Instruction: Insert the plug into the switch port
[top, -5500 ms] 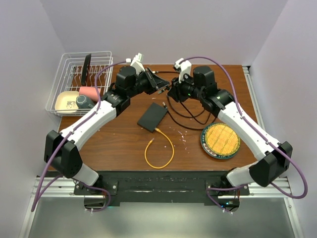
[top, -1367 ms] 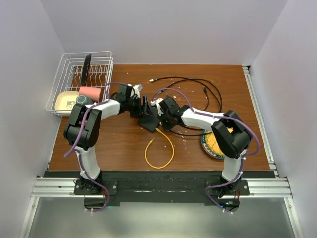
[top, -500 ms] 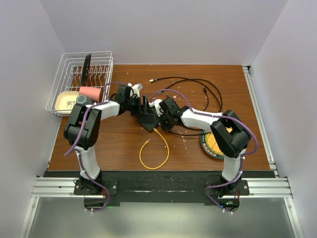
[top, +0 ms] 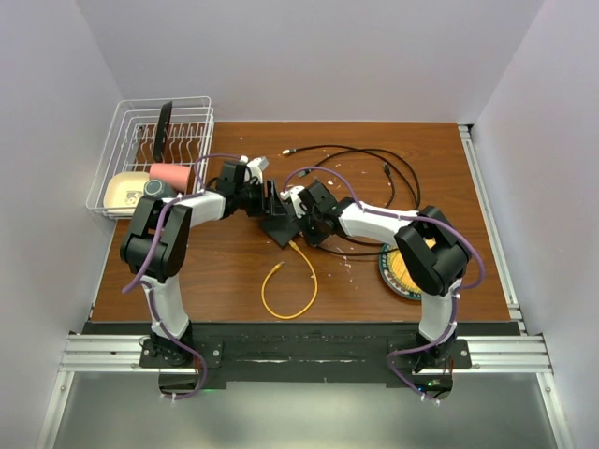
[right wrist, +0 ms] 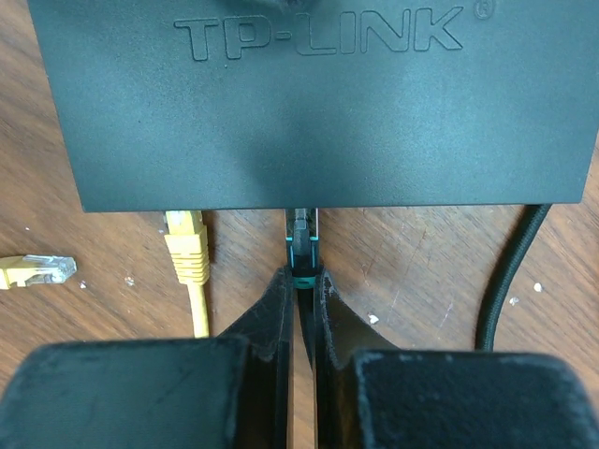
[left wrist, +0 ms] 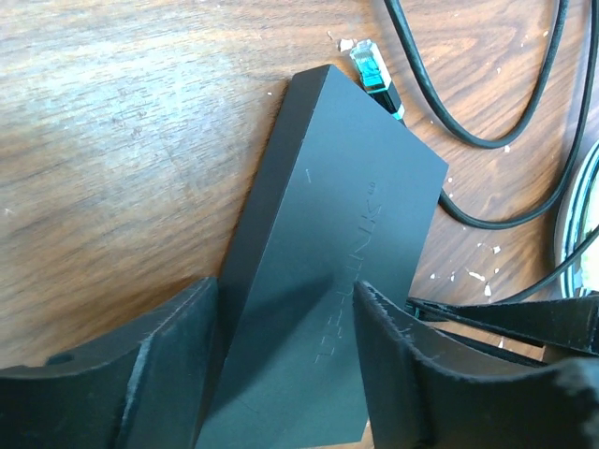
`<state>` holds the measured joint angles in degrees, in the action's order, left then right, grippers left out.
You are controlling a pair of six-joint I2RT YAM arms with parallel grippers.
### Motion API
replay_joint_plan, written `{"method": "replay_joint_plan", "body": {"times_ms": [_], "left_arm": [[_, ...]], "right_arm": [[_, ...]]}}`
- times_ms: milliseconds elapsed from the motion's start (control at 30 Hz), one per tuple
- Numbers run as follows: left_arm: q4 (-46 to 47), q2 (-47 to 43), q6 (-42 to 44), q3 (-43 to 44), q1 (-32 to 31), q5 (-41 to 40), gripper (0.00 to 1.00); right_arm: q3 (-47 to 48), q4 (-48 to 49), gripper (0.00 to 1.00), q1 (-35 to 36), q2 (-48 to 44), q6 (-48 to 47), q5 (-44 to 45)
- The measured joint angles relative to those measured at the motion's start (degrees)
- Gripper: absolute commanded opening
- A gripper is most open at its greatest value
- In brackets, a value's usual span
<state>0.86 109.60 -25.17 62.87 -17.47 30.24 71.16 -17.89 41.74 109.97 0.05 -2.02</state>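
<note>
- right gripper (right wrist: 300,277): pinched tight on the plug (right wrist: 300,245), a little black one with a teal band
- the plug's tip is right at the port edge of the switch (right wrist: 309,103); can't tell how far in it actually is
- a yellow cable (right wrist: 187,257) is already plugged in just left of it in the right wrist view, with its loose clear-tipped end (right wrist: 33,269) lying on the wood nearby
- left gripper (left wrist: 285,292): closing across the other end of the switch, one finger on each side
- the switch sits mid-table (left wrist: 122,140) between the two grippers, logo side up
- black cables (left wrist: 426,89) loop on the wood just past the switch
- white dish rack (top: 117,140) off at the far left corner
</note>
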Motion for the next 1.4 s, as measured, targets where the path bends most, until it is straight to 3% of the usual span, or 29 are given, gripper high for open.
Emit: {"method": "replay_joint_plan", "body": {"times_ms": [300,767,1400], "left_arm": [[0.48,0.70,2.60,0.00,0.07,0.46,0.46],[1.57,1.81,5.31,0.09,0.02,1.62,0.44],[-4.87,2.27,14.58,4.57,-2.49,1.51,0.37]], "right_arm": [[0.33,-0.92,0.00,-0.02,0.00,0.96,0.11],[-0.17,-0.20,0.00,-0.04,-0.52,2.49,0.87],[-0.04,-0.68,0.00,-1.05,-0.52,2.36,-2.14]]}}
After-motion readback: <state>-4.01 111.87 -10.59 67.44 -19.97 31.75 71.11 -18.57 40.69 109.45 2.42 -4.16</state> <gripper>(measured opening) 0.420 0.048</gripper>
